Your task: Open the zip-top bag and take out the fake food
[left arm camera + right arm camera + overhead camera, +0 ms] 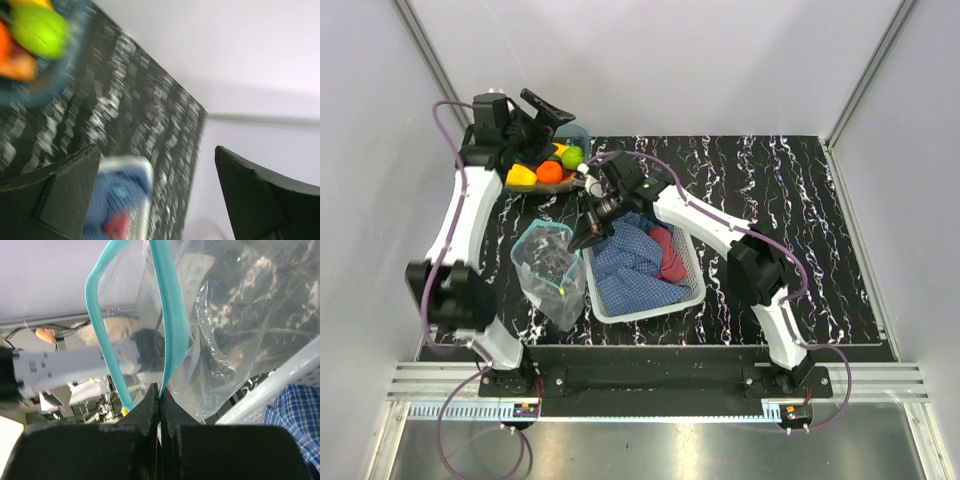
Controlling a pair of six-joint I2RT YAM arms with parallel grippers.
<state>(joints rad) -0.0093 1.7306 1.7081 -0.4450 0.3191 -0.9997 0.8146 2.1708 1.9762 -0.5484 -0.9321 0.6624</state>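
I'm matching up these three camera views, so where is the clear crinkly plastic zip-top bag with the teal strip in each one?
Top external: the clear crinkly zip-top bag is left of centre, beside the white lattice plastic basket.
Left wrist: not in it; the basket shows blurred at the bottom.
Right wrist: fills the middle, teal strip pinched by the right gripper; basket at lower right.
Shared landmark: the basket.

No text, brand, number or sign can be read in any of the three views. The small orange-and-blue part at the foot of the left arm base and its counterpart at the right arm base are too small to read.
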